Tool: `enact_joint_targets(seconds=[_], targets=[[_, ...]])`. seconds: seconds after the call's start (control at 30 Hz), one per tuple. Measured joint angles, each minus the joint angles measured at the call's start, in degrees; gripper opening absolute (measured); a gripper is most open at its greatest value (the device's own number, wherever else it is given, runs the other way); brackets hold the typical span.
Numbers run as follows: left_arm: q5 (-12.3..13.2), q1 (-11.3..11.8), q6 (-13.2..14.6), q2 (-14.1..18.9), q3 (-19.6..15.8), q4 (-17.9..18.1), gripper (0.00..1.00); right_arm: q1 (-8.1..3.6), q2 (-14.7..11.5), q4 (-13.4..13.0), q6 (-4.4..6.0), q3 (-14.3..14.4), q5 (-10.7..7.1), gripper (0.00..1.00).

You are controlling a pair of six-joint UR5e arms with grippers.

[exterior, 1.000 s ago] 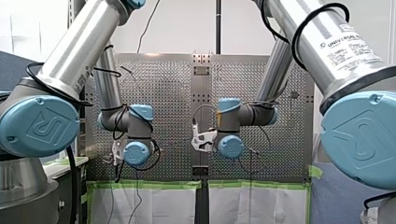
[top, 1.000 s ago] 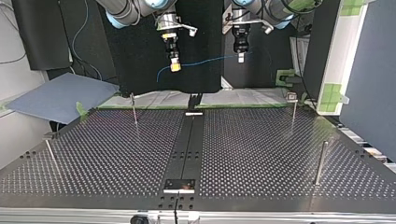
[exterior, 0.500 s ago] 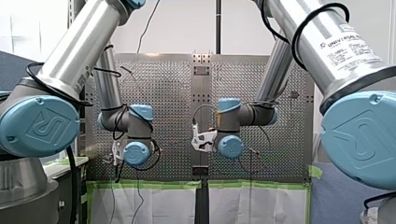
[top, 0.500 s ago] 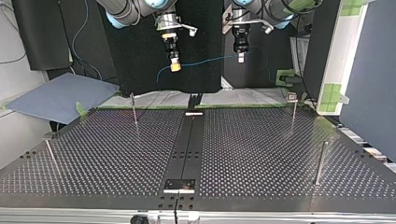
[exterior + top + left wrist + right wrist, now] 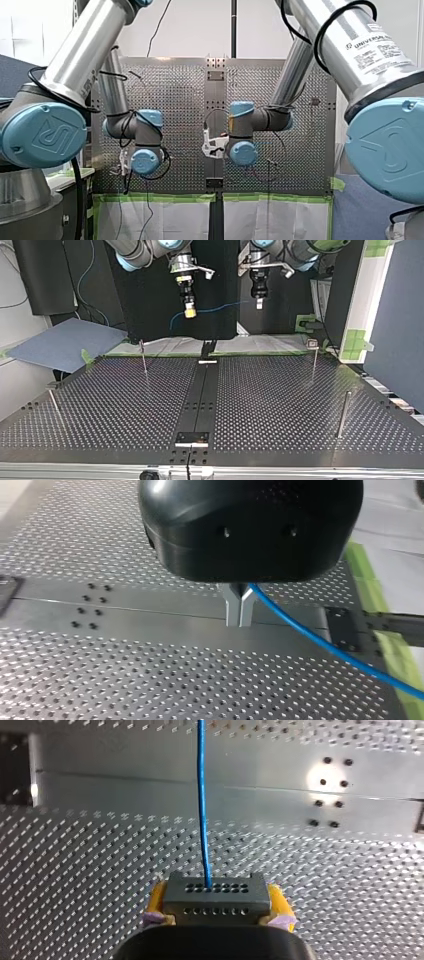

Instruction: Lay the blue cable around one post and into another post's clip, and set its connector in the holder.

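Front view: both arms reach over the perforated table [image 5: 170, 100]; their wrists hide the grippers.
Top view: blue cable [image 5: 220, 308] spans mid-air between my right gripper [image 5: 189, 313] and my left gripper [image 5: 259, 303].
Left wrist view: metal fingers [image 5: 233, 609] pinch the blue cable.
Right wrist view: yellow pads [image 5: 156, 896] clamp the connector [image 5: 215, 890]; the blue cable runs straight ahead.

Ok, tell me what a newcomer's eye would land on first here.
The blue cable, strung in mid-air above the far end of the table in the top view. My right gripper clamps its dark connector between yellow pads; my left gripper pinches the cable.
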Motion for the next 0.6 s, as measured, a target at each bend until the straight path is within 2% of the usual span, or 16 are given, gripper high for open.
enact_joint_targets(seconds=[0.1, 0.23, 0.37, 0.47, 0.6], targets=[[0.5, 0.3, -1.4, 1.4, 0.0, -0.3, 0.00, 0.68, -1.4, 1.3, 1.47, -0.5, 1.10, 0.00], [0.4, 0.7, -3.0, 3.3, -0.2, -1.2, 0.00, 0.76, -3.6, 2.5, 3.64, -0.7, 0.88, 0.00], [-0.7, 1.2, -2.6, 5.4, -0.2, -3.1, 0.00, 0.53, -5.6, 4.2, 5.58, -0.9, 0.71, 0.00], [-1.8, 1.7, -2.6, 6.8, -0.2, -4.5, 0.00, 0.41, -7.0, 5.5, 6.33, -1.2, 0.64, 0.00], [-2.4, 2.3, -3.6, 8.7, 0.1, -6.3, 0.00, 0.28, -8.9, 7.3, 6.58, -1.6, 0.50, 0.00]])
